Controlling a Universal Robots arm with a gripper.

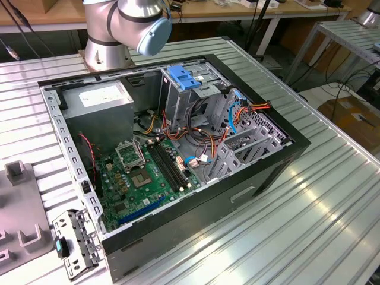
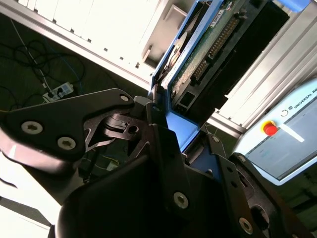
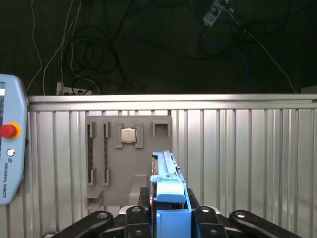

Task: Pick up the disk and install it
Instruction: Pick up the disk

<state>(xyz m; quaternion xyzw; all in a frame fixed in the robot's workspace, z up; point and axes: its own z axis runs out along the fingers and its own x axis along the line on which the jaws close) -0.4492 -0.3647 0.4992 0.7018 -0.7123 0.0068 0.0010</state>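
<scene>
Blue plastic rails frame the disk (image 2: 208, 44), which the gripper (image 2: 181, 130) clamps between its fingers in both wrist views (the drive's green circuit board faces the second wrist view). In the first wrist view the disk is edge-on, and beyond it a grey fixture plate (image 3: 99, 163) holding a processor chip (image 3: 128, 135) lies on the slatted aluminium table (image 3: 247, 148). In the exterior view the open computer case (image 1: 261, 178) rests on that table, its drive cage (image 1: 178, 98) upright inside.
</scene>
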